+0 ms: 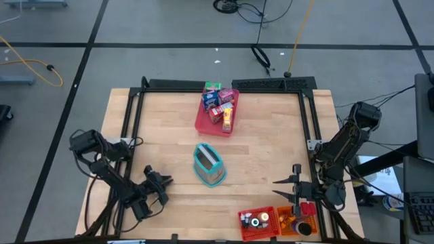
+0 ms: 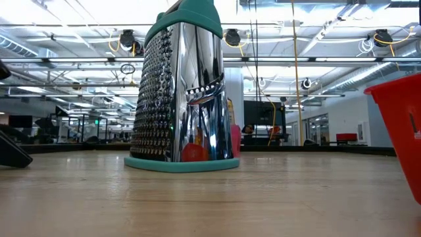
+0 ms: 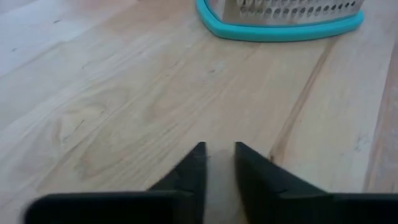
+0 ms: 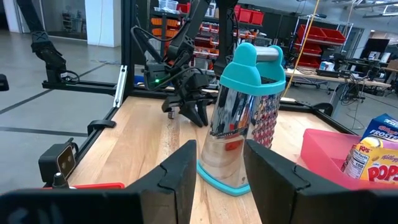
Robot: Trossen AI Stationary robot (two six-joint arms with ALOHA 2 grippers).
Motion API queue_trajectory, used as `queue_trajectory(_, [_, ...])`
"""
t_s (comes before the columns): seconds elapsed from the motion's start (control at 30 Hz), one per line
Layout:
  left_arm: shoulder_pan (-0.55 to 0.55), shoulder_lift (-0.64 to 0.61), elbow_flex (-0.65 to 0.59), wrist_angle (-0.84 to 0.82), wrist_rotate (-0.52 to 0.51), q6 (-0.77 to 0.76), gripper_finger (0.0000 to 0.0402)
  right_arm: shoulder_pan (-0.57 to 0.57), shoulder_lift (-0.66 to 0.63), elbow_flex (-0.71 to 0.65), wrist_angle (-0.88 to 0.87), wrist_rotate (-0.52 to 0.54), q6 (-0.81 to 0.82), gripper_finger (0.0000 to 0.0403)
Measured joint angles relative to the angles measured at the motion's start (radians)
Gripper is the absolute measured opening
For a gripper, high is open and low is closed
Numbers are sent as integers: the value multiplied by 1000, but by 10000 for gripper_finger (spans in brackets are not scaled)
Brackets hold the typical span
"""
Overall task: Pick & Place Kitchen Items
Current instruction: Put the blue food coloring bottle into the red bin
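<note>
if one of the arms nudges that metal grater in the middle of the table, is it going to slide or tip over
The grater stands upright and tall on a fairly narrow teal base, so a push near its top would probably tip it. A low push would more likely slide it across the smooth wooden table. Its polished steel sides look stiff and likely slippery to grip.

teal-trim steel grater, pink tray
</note>
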Motion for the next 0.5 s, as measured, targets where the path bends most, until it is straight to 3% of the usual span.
queue_trajectory(0.1, [-5, 0, 0, 3, -7, 4, 30, 0, 0, 0, 0, 0, 0, 125])
queue_trajectory(0.33, [-3, 1, 0, 5, -21, -12, 45, 0, 0, 0, 0, 0, 0, 125])
queue_trajectory(0.5, [3, -4, 0, 6, -51, -16, 30, 0, 0, 0, 0, 0, 0, 125])
